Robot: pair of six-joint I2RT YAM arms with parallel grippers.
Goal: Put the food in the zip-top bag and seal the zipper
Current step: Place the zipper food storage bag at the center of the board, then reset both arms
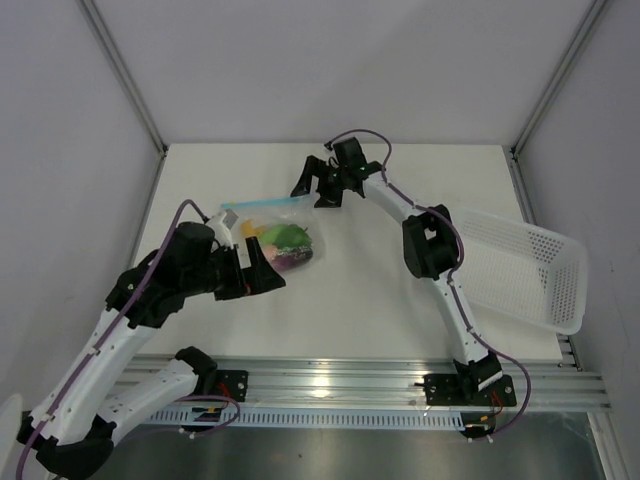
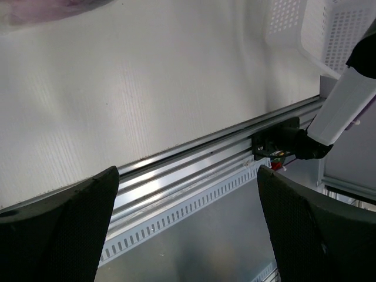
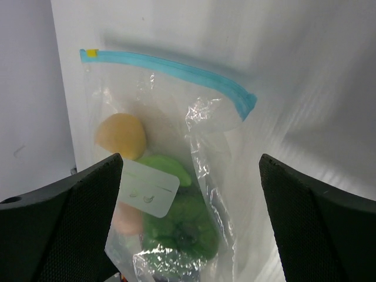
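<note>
The zip-top bag [image 1: 272, 232] lies flat on the white table, left of centre. Its light-blue zipper [image 1: 266, 203] runs along the far edge. The food [image 1: 287, 242] is inside it. In the right wrist view the zipper [image 3: 170, 69] shows as one flat strip across the bag [image 3: 220, 170]. Through the plastic I see a yellow-orange piece [image 3: 120, 135], a light-green oval [image 3: 170, 166], a dark-green piece [image 3: 182, 229] and a pinkish piece [image 3: 126, 220]. My right gripper [image 1: 316, 188] [image 3: 191, 161] hovers open just past the bag's right zipper end, holding nothing. My left gripper [image 1: 270, 272] [image 2: 188, 176] stands open at the bag's near side, pointed at the front rail.
A white perforated basket [image 1: 520, 270] [image 2: 317, 29] sits tilted at the table's right edge. An aluminium rail [image 1: 330, 382] [image 2: 194, 153] runs along the near edge, with the right arm's base [image 1: 462, 388] on it. Grey walls close in the left and right sides.
</note>
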